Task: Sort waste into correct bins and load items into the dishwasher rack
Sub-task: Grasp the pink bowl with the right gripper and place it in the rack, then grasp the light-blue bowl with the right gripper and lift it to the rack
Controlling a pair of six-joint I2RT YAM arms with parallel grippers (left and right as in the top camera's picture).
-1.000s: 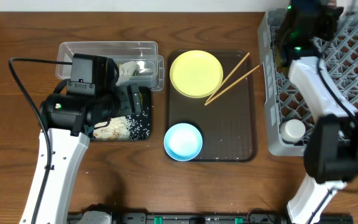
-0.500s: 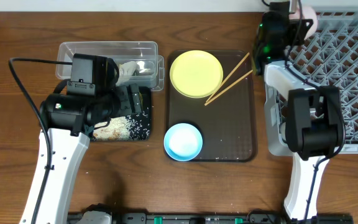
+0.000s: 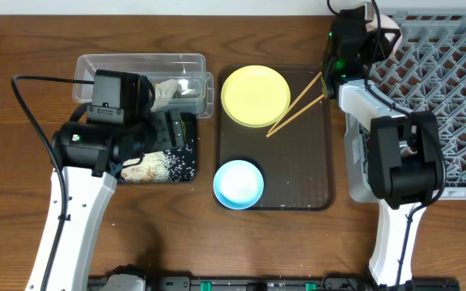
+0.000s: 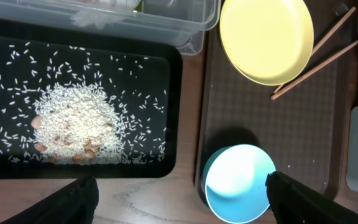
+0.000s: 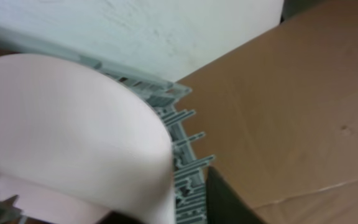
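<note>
Chopsticks (image 3: 298,113) were the fiddly item. The two thin wooden sticks lay flat on the brown serving tray (image 3: 306,174), just right of the yellow plate (image 3: 256,95).

Handling, my read: light, stiff and not fragile, but they sat low on the tray and would likely roll or scissor apart if pinched off-centre. The best hold looked like mid-length, with the jaws closing across the sticks, not along them. Taking them nearer the converging ends might catch both at once (a guess, since the gap widens toward the far ends).

Long axis ran diagonal, near-left to far-right. The near ends almost met by the plate's near-right rim. The far ends splayed toward the dishwasher rack (image 3: 443,81), up by the tray's far-right corner. The sticks were too thin to tell which end was the eating tip.

Left gripper (image 4: 182,186) had its fingers spread wide with nothing between them. It hovered by the edge of the black tray (image 4: 174,158), which held the rice crumbs (image 4: 73,121), well apart from the chopsticks.

Right gripper (image 3: 361,23) was at the rack's far-left corner, near the sticks' far ends. Its camera was filled by the pale pink bowl (image 5: 73,124) against the rack wall. I couldn't tell the jaw state, or whether it held the bowl.

The light blue bowl (image 3: 239,183) sat at the tray's near-left corner, clear of the sticks.
</note>
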